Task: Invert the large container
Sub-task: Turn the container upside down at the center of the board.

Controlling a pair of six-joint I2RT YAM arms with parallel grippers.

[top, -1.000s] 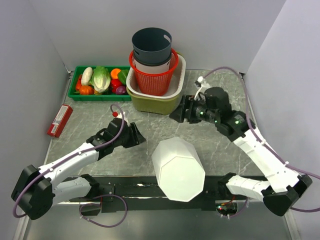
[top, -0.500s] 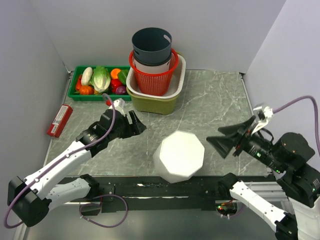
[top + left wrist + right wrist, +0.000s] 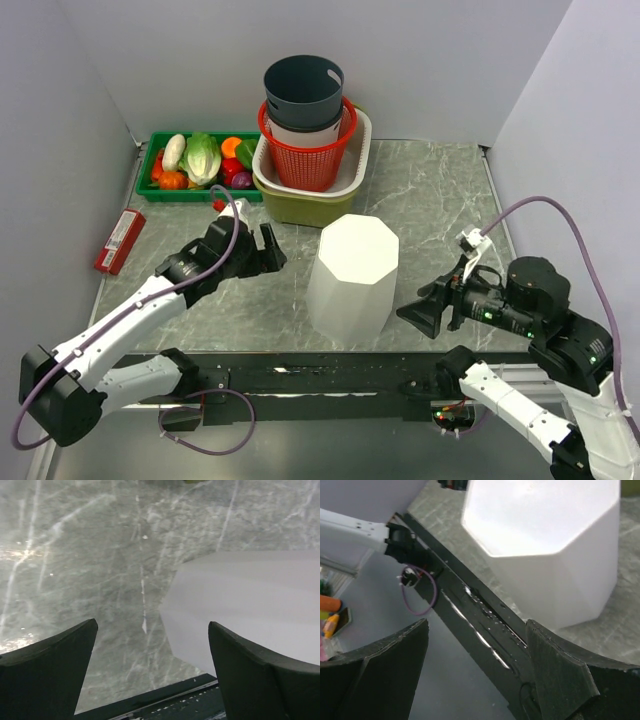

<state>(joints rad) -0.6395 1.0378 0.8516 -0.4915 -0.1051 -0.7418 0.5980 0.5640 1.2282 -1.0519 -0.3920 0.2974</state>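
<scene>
Hovering left gripper [image 3: 272, 247]: fingers spread wide, nothing held, positioned just left of the container
Large container [image 3: 355, 275]: white, octagonal, stood upright at the centre of the marble table [image 3: 440, 190], closed face seen on top, not touched
Right gripper [image 3: 420, 312]: fingers spread, nothing held, raised near the container's right side

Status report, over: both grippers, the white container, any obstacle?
Left gripper open, empty. Right gripper open, empty. White container upright, closed end up, free. Basket stack behind, apart.
</scene>
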